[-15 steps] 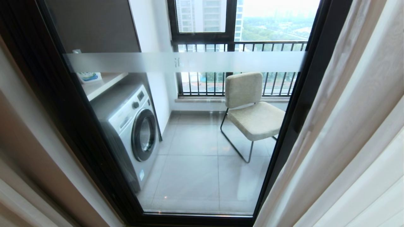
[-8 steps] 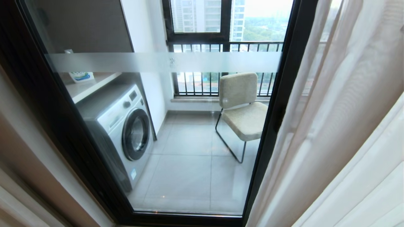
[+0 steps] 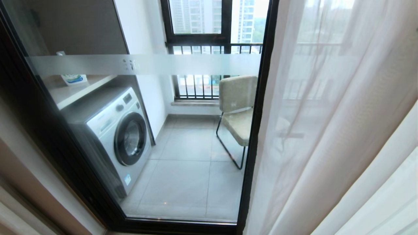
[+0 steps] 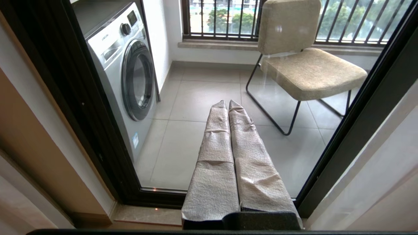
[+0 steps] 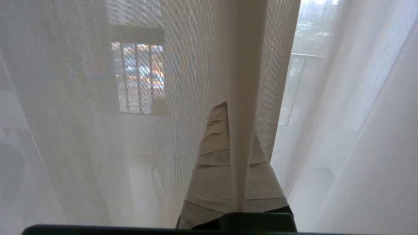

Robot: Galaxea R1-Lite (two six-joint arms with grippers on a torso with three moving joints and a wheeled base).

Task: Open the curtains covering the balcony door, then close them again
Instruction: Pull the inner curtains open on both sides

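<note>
Right gripper [image 5: 233, 107], pinched shut on a fold of sheer curtain [image 5: 241, 98] beside the balcony door [image 3: 258, 130]; opening seems underway. Next, draw the fabric further right, off the glass. Left gripper [image 4: 227, 103] shut, empty.

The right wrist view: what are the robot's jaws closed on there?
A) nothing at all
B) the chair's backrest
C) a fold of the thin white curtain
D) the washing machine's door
C: in the right wrist view the right gripper has a fold of the sheer white curtain pinched between its shut jaws, with see-through fabric hanging all around it.
</note>
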